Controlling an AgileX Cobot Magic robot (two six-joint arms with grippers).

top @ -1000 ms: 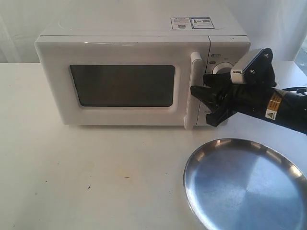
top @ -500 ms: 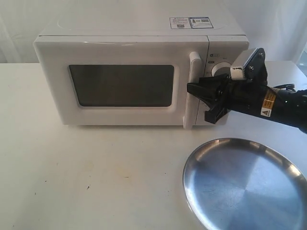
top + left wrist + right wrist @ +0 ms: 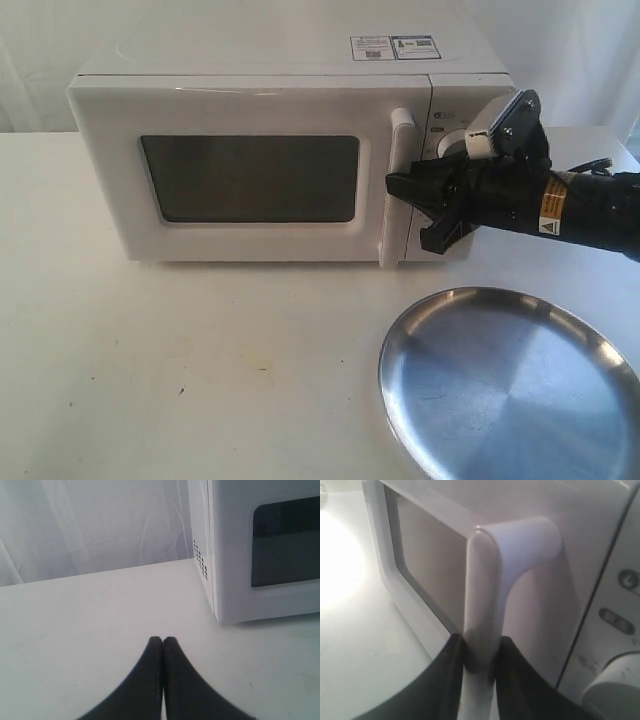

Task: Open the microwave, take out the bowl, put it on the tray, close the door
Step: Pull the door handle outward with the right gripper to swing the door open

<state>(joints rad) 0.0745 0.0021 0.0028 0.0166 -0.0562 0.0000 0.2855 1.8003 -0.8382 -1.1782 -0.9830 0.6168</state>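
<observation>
Closing leftward over the last second, the right end effector [image 3: 481,656] now clamps the vertical white bar handle [image 3: 397,150] of the boxy white microwave [image 3: 250,60]. The white dark-windowed door [image 3: 110,180] still appears shut, so pulling can probably begin. The bowl is not in view. The round stainless-steel tray [image 3: 505,390] lies at lower right. The left end effector [image 3: 163,645] is closed on nothing above the white bench [image 3: 75,620].

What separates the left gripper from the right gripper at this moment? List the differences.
1. The left gripper has its fingers pressed together on nothing. The right gripper has its fingers on either side of the door handle, clamping it.
2. The left gripper hangs over the table near the side wall of the microwave. The right gripper is at the microwave's front.

Both have black, tapered fingers.
</observation>
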